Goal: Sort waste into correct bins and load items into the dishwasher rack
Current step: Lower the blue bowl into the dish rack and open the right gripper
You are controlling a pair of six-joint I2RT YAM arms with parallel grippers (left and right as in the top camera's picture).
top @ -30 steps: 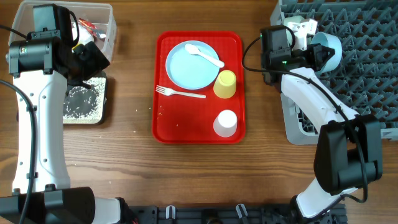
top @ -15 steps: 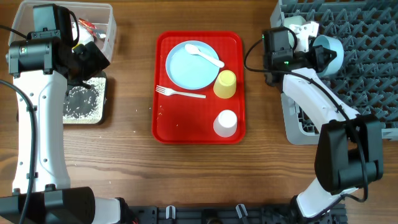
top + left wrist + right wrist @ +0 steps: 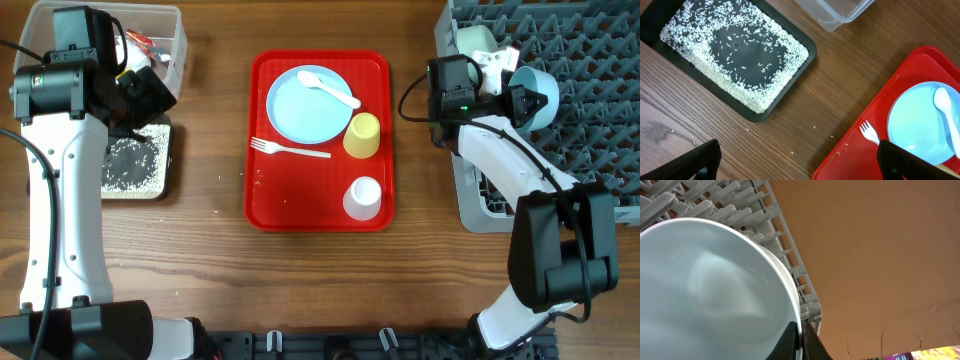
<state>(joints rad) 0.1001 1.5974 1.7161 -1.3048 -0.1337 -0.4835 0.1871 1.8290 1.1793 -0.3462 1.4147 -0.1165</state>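
You moved your right gripper a little to the right and down in the overhead view. The light-blue bowl it pinches went along and now sits further over the grey dishwasher rack. More of the second bowl, standing at the rack's top corner, now shows.

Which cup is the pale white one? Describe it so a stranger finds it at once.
Start at the red tray in the middle of the wooden table. The pale white cup stands in the tray's corner nearest the robot, on its right side. The only other cup is yellow and sits beside the light-blue plate, while this one is white and stands alone.
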